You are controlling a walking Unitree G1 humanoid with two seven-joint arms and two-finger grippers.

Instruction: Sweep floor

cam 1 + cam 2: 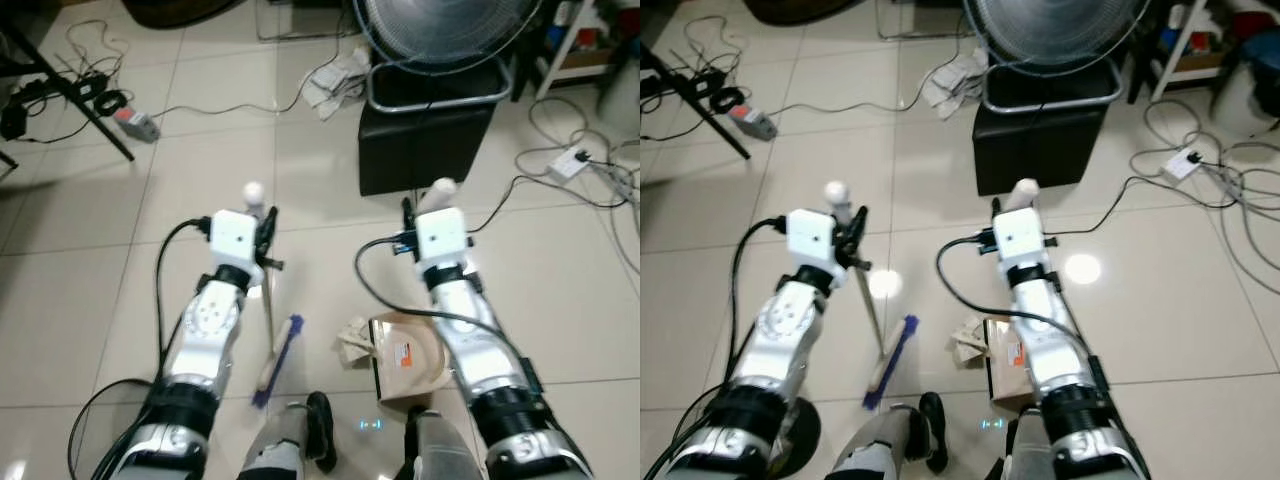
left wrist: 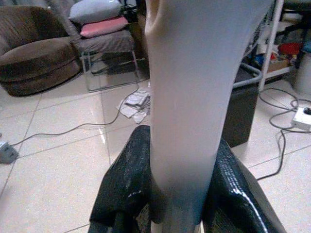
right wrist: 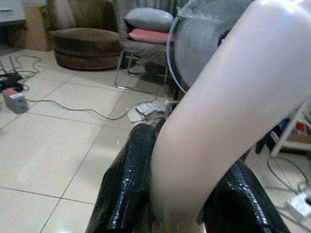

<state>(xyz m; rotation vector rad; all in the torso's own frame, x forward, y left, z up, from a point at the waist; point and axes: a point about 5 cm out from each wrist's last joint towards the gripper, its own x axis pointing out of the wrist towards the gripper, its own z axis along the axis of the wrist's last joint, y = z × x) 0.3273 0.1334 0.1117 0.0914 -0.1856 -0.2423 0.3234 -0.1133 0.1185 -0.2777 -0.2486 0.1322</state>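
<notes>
Left end effector [image 1: 262, 232] is clamped on the pale handle of the broom [image 1: 272, 330], its two black fingers [image 2: 127, 187] pressed against either side of the shaft as the left wrist view shows. From that grip the broom slants down toward the robot, and its blue-bristled head [image 1: 279, 358] rests on the tiled floor [image 1: 100, 290] between the two arms.

Right end effector [image 1: 415, 222] is likewise closed around a thick white handle [image 3: 218, 126], with a black finger on each side of it in the right wrist view; the rounded top of this handle [image 1: 443, 187] shows above the wrist in the head views. Below the right forearm a dustpan [image 1: 408, 358] sits on the floor, and a crumpled scrap of paper [image 1: 353, 340] lies just beside it, between the dustpan and the broom head.

Ahead stands a black box [image 1: 425, 135] with a large fan [image 1: 445, 30] on it. More crumpled paper [image 1: 335, 80] lies near the box, and cables and a power strip [image 1: 568, 160] trail over the tiles to the right.
</notes>
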